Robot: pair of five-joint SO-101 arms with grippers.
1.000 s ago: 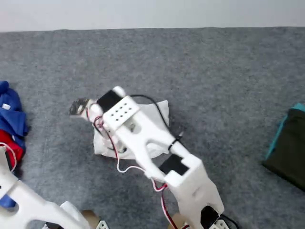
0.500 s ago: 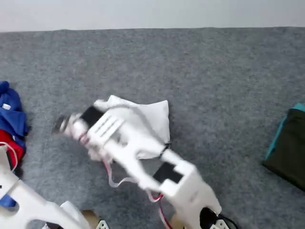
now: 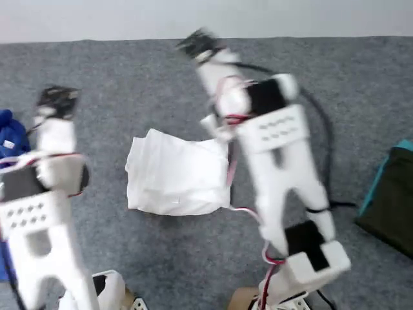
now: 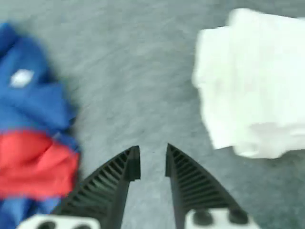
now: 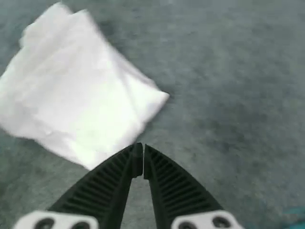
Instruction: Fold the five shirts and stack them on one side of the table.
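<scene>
A folded white shirt (image 3: 177, 173) lies on the grey table (image 3: 322, 97) near the middle. It is also in the left wrist view (image 4: 257, 81) and the right wrist view (image 5: 81, 105). My right gripper (image 3: 200, 44) is raised beyond the shirt's far right corner, shut and empty (image 5: 143, 160). My left gripper (image 3: 58, 100) hovers left of the shirt, its fingers slightly apart and holding nothing (image 4: 152, 164). A blue shirt (image 4: 28, 90) and a red shirt (image 4: 33, 162) lie crumpled at the table's left edge (image 3: 10, 148).
A dark shirt with a teal edge (image 3: 390, 200) lies at the right edge of the table. The table's far edge meets a pale wall (image 3: 206, 19). Bare grey surface stretches between the white shirt and the dark one.
The right arm has lifted off the white shirt and swung to the far side. The left arm has moved from the near left corner to beside the shirt, which now lies uncovered.
</scene>
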